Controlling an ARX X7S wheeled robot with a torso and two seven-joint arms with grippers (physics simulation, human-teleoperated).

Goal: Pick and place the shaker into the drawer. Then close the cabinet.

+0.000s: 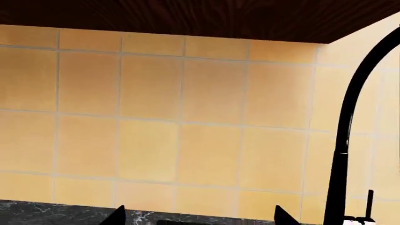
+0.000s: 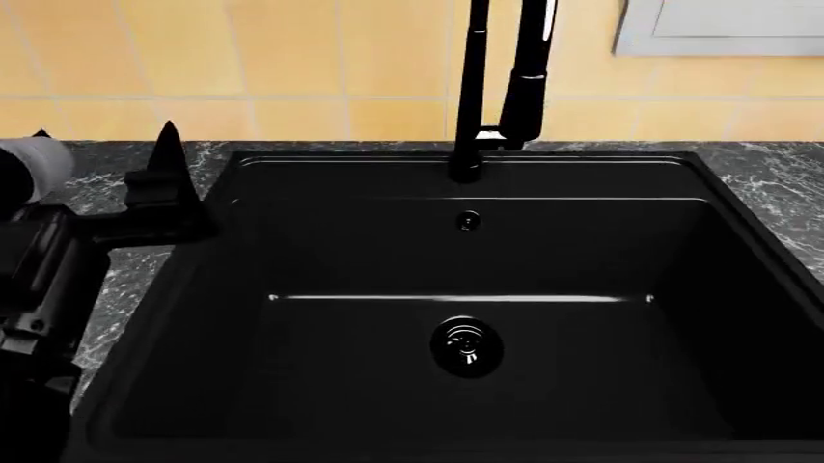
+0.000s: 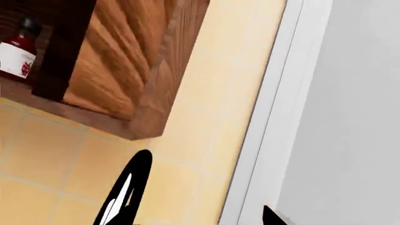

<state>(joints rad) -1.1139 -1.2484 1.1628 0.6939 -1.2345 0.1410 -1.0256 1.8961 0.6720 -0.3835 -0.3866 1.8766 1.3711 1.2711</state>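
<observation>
Tiled wall; bottle label unreadable; left claw apart, right claw apart.

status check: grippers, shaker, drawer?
Left gripper open, empty, facing the tiled wall beside the faucet. Right gripper open, empty. Shaker and drawer not in view.

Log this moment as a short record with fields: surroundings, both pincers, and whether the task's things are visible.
sink: black basin with central drain, nothing in it
faucet: black, tall, curved, behind the basin
countertop: dark marbled stone
wall: yellow-orange tiles
left pincer: faces the tiled wall, fingers apart, nothing between them
right pincer: faces a wooden wall cabinet, fingers apart, nothing held
red-capped bottle: on the cabinet shelf
shaker, drawer: not visible in any view
</observation>
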